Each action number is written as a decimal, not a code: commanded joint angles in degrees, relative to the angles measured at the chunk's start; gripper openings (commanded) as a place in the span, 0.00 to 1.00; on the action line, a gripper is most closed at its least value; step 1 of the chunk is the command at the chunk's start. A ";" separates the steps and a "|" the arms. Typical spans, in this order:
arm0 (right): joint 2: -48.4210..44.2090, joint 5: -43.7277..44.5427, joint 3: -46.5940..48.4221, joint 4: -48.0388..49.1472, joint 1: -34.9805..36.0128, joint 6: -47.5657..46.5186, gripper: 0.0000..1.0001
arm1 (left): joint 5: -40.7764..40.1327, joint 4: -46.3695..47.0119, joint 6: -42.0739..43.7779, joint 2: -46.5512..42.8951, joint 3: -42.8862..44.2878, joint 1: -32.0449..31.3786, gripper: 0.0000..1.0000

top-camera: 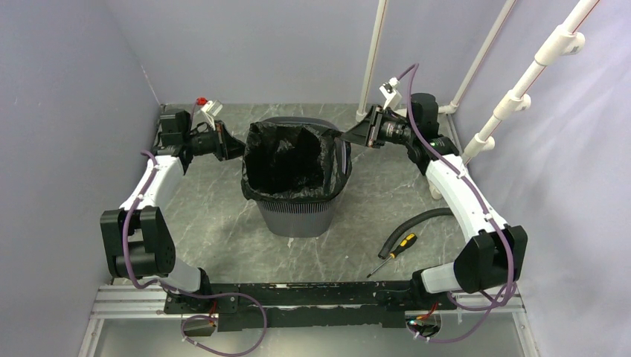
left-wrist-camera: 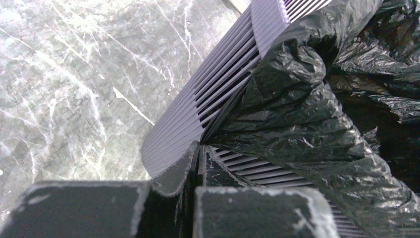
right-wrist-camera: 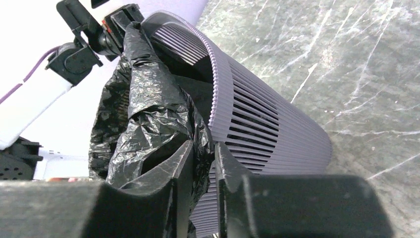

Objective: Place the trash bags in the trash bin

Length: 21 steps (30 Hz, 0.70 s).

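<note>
The grey slatted trash bin (top-camera: 294,219) stands upright mid-table, with the black glossy trash bag (top-camera: 259,149) draped inside it and over its rim. My left gripper (top-camera: 236,147) is at the bag's left edge; in the left wrist view its jaws (left-wrist-camera: 200,148) are pressed together at a fold of the bag (left-wrist-camera: 297,114), against the bin wall (left-wrist-camera: 198,114). My right gripper (top-camera: 348,135) is at the right rim. There its jaws (right-wrist-camera: 203,148) stand narrowly apart with bag film (right-wrist-camera: 148,119) pinched between them, outside the bin (right-wrist-camera: 277,129).
A yellow-and-black screwdriver (top-camera: 398,249) and a black hose (top-camera: 420,222) lie on the marble table to the right of the bin. White pipes (top-camera: 521,97) rise at the back right. Walls close in on the left, back and right.
</note>
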 commanded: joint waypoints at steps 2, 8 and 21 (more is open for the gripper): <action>-2.85 -0.10 -0.92 2.22 -0.60 0.76 0.14 | 0.31 -1.37 0.48 0.25 2.70 0.17 0.04; -3.18 -0.10 -1.87 3.36 -0.65 0.98 0.00 | 0.60 -1.70 0.39 0.70 3.26 0.17 0.05; -2.27 11.16 -5.40 8.01 -1.25 7.28 0.00 | 0.68 -2.48 0.48 1.62 4.96 0.17 0.06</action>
